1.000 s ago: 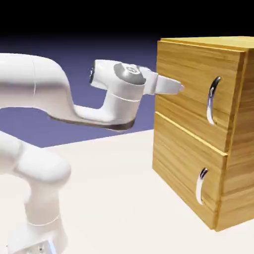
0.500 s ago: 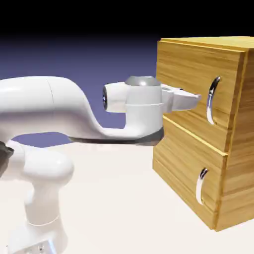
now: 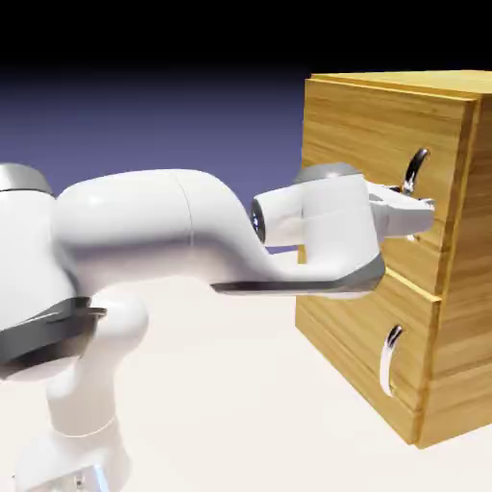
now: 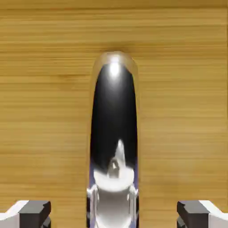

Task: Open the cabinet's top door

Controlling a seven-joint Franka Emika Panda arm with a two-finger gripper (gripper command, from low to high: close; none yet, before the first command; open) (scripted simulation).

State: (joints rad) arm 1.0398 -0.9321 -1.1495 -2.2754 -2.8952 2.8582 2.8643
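Note:
The light-brown wood-grain cabinet (image 3: 356, 135) stands at the exterior view's right. Its top door (image 3: 370, 130) is closed flush, and its curved silver handle (image 3: 415, 165) is partly hidden behind my hand. My gripper (image 3: 415, 207) has reached the middle of that handle. In the hand view the handle (image 4: 114, 124) runs straight up the middle over the door's wood (image 4: 44, 111). My gripper (image 4: 114, 214) straddles it: the grey fingertips (image 4: 31, 211) sit wide apart on either side, with a gap to the metal. The jaws look open and grip nothing.
Below the top door is the lower panel (image 3: 356, 317) with its own small silver handle (image 3: 388, 360). The arm's forearm and elbow (image 3: 173, 226) stretch across the exterior view's left and middle above the pale table (image 3: 221, 384).
The arm has stretched right, toward the cabinet, and dropped slightly. The hand has gone from left of the door's front to right at the top handle, covering its middle.

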